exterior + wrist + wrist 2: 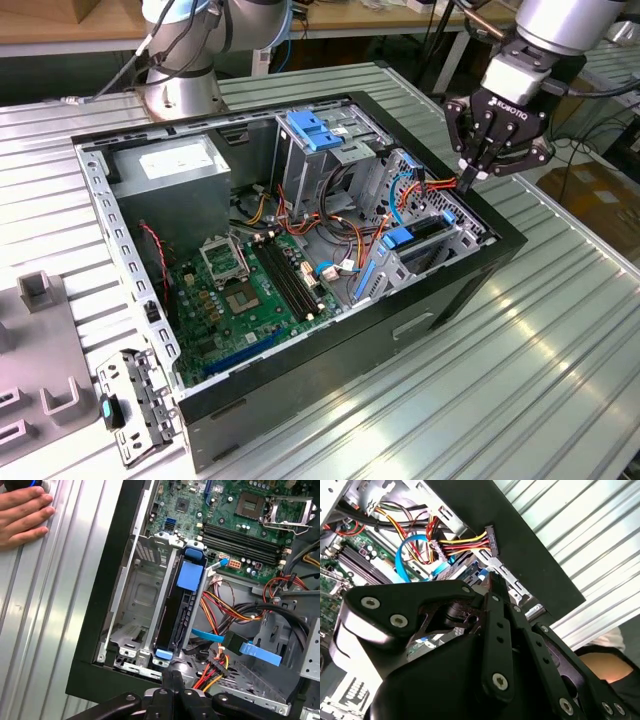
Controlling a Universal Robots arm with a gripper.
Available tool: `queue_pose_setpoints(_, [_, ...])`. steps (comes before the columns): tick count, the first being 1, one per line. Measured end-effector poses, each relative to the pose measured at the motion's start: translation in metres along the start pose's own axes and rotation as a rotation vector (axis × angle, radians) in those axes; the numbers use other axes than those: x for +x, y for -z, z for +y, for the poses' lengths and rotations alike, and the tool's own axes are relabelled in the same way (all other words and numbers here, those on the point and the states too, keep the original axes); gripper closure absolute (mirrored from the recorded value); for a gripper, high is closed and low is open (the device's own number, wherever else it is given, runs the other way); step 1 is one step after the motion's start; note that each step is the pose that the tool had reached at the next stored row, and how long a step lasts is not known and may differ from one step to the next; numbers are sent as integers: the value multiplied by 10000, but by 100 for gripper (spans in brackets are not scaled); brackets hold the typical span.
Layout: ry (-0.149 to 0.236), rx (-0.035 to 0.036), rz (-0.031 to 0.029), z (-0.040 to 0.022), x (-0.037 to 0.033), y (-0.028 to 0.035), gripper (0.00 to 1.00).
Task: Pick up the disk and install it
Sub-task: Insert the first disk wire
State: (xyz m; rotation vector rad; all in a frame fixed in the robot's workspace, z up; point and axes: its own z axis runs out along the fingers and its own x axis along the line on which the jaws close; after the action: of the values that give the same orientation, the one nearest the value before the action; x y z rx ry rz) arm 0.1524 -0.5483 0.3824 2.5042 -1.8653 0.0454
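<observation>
The disk stands on edge in a slot of the metal drive cage at the corner of the open computer case. Blue rails run along it, with a blue tab on top. In the exterior view the disk sits low in the cage at the case's right end. My gripper hovers just above that corner, shut with nothing between its fingers. In both wrist views the gripper is apart from the disk, close to a bundle of red, yellow and black power wires.
A motherboard fills the case floor, with a grey power-supply box and a blue bracket at the back. A person's hand rests on the ribbed table beside the case. Grey fixtures lie at the exterior view's left.
</observation>
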Motion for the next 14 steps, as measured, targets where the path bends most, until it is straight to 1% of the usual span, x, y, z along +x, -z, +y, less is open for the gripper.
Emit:
queue_pose_setpoints(3, [283, 10, -1, 0, 1, 28, 89])
queue_pose_setpoints(5, [506, 17, -2, -2, 2, 34, 89])
queue_pose_setpoints(7, [762, 26, 0, -22, 5, 35, 89])
queue_pose_setpoints(14, [1245, 42, -1, -78, 4, 28, 89])
